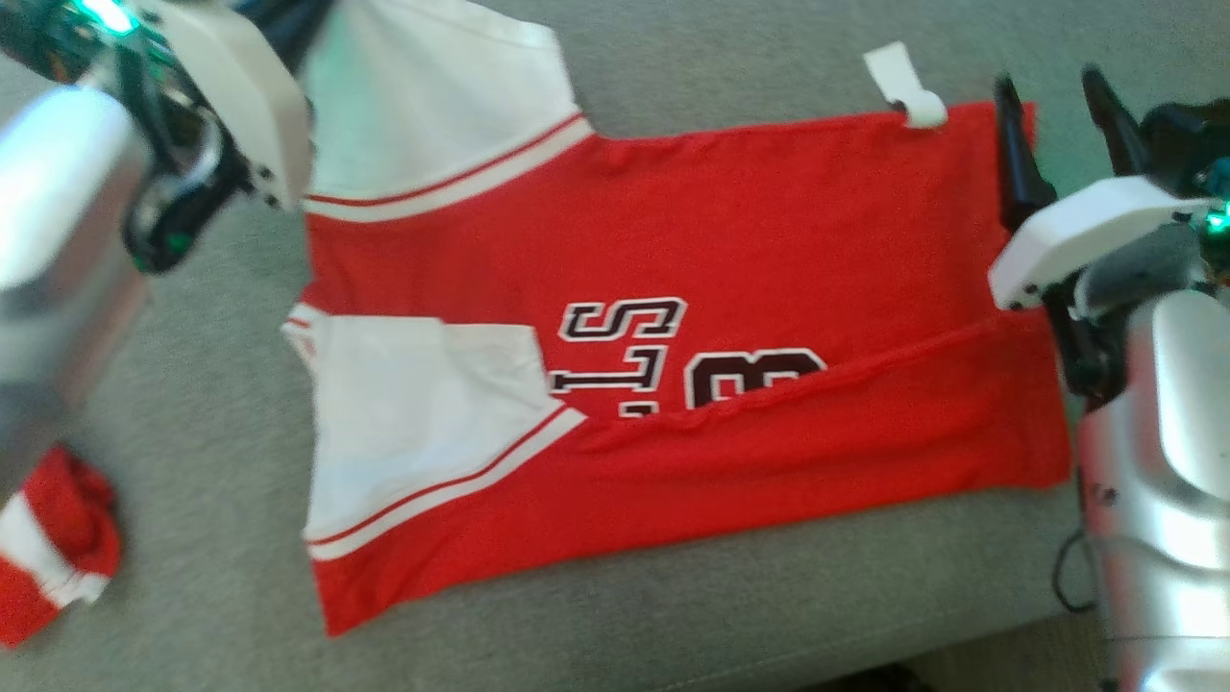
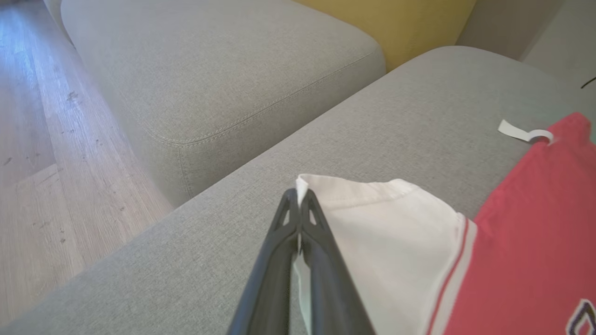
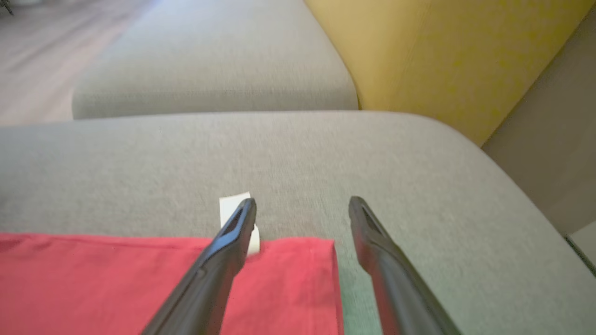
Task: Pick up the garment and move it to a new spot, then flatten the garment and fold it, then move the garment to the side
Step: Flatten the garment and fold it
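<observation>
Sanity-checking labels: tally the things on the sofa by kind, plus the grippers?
jersey: 1, red with white sleeves
cloth bundle: 1, red and white
tag: 1, white, at the jersey's hem
grippers: 2, left gripper shut on the jersey's sleeve, right gripper open at the hem corner
Total: 5

A grey fabric cushion (image 1: 673, 615) carries everything. A red garment (image 1: 769, 221) with white sleeves lies spread over its middle, and the long edge toward 6 o'clock is folded over part of the dark letters. A white tag (image 1: 908, 91) sticks out at 1 o'clock. At 8 o'clock, apart from the garment, lies a small crumpled red and white cloth (image 1: 58, 548).
</observation>
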Robot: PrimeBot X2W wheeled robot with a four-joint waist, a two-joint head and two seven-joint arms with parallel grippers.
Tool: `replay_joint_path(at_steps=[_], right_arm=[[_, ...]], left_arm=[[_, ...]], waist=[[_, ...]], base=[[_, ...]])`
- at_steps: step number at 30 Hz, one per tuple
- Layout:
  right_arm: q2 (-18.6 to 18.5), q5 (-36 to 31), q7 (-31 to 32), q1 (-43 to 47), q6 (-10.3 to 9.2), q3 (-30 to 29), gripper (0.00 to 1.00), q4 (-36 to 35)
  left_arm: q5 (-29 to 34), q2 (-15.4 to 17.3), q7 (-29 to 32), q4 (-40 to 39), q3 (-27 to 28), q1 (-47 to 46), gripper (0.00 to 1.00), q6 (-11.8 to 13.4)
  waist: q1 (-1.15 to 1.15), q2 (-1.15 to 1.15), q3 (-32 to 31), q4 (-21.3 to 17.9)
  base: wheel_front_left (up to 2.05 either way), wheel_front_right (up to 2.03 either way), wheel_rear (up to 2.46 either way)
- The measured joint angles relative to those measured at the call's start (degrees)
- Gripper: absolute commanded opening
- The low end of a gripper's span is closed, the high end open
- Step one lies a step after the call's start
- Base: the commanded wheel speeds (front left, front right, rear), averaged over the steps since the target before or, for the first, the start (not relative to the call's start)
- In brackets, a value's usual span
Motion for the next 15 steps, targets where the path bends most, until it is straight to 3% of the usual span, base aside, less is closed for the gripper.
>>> replay_joint_path(at_steps=[7,15], right_arm=[[-5.3,-0.9,5.9,-2.4,0.0,-2.1,1.0,11.0],[-6.6,-3.0,8.0,-6.0,0.0,-5.4,1.0,21.3]], left_arm=[[1.8,0.3,-2.3,-8.0,-2.0,4.4,0.0,1.3],[2.1,2.8,-1.5,-16.3,-3.2,6.2,0.0,3.8]], waist=[[0.0,0.0,-2.3,5.0],[0.0,0.0,-2.7,7.2]], base=[[0.0,0.0,0.0],[0.0,0.0,0.0]])
